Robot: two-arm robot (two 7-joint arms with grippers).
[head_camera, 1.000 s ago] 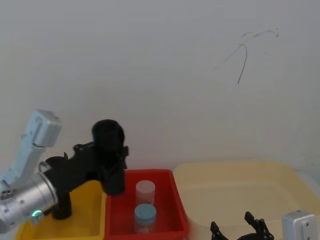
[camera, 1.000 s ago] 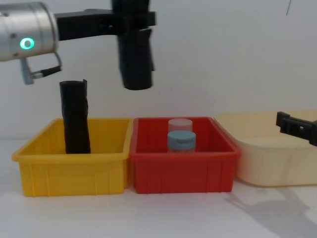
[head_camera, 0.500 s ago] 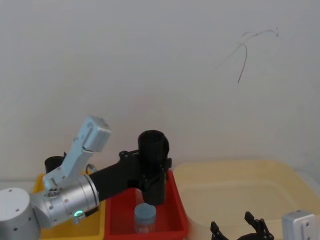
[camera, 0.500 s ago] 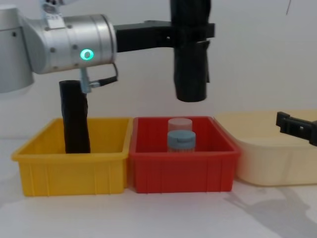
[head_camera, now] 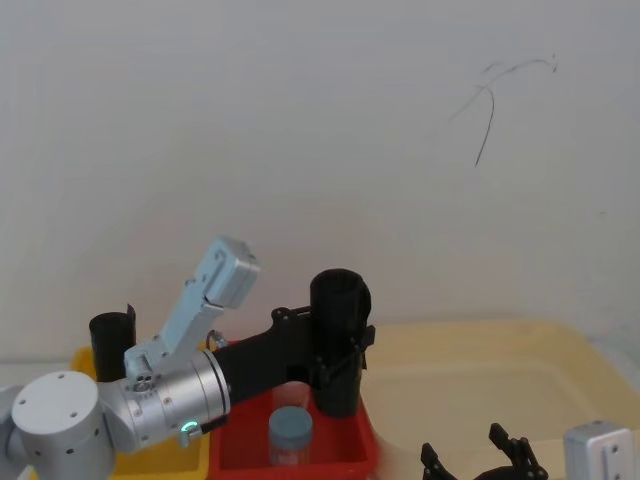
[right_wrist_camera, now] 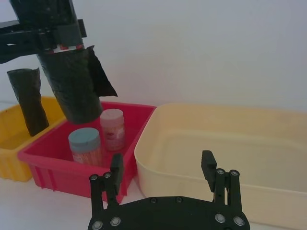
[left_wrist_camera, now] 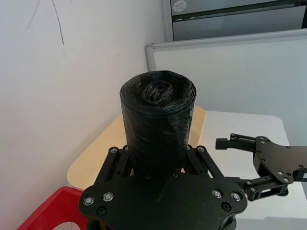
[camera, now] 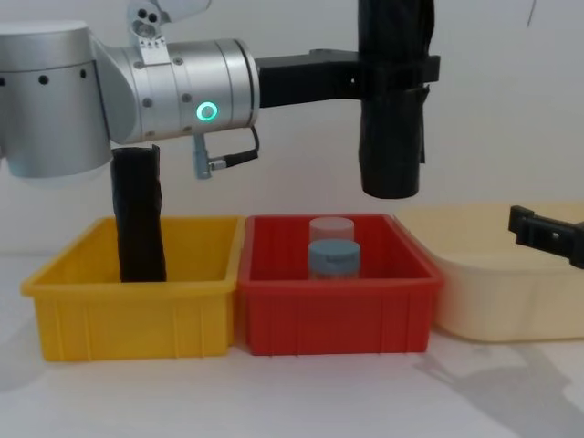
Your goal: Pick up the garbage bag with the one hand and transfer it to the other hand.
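Chest view: my left gripper [camera: 394, 71] held the garbage bag [camera: 391, 146] up in the air.
On the left, another black roll [camera: 139, 219] stood in the yellow bin [camera: 128, 315]. My left jaws were squeezed tight on the garbage bag, which hung straight up over the right end of the red bin [camera: 333, 324], where two jars [camera: 331, 260] stood. Next came the cream tub [camera: 497, 301]. My right gripper [right_wrist_camera: 162, 167] sat low by it, jaws wide and holding nothing.

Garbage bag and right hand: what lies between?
Bare air, chest view: left hand holds the garbage bag above the red bin; right hand beside cream tub.
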